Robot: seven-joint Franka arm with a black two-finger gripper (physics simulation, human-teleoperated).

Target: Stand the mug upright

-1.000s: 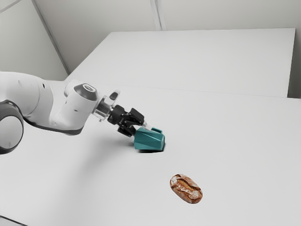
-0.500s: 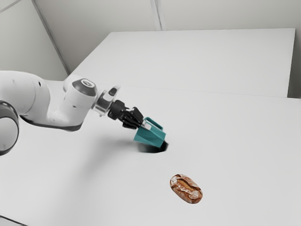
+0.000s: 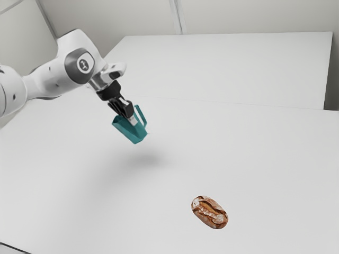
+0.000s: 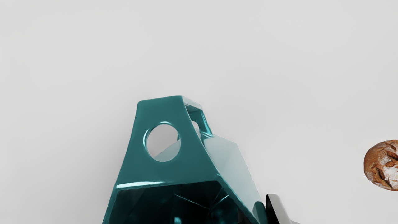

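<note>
1. White bench (image 3: 259, 164) spread beneath everything, with pale grey walls (image 3: 238, 18) behind it.
2. Teal and faceted, the mug (image 3: 127, 132) hung in the air above the bench, tilted, its mouth toward eleven o'clock in the exterior view and its base toward five. It was not upright.
3. Its handle (image 3: 141, 115) stood at one o'clock from the body. In the wrist view a round hole ran through a teal panel (image 4: 164, 172) beside the dark mouth.
4. The jaws were clamped on the mug, reaching it from eleven o'clock. One of the fingers (image 4: 279, 207) showed against its wall in the wrist view.
5. A soft shadow (image 3: 145, 160) lay on the bench, toward five o'clock from the mug.
6. The white arm (image 3: 66, 66) came in from between nine and ten o'clock and bent down to its hand.
7. Well apart from the mug, between four and five o'clock, a crusty brown loaf (image 3: 210, 212) rested on the bench.
8. Farther off, toward two o'clock, a flat white slab (image 3: 228, 69) spread out before the wall.
</note>
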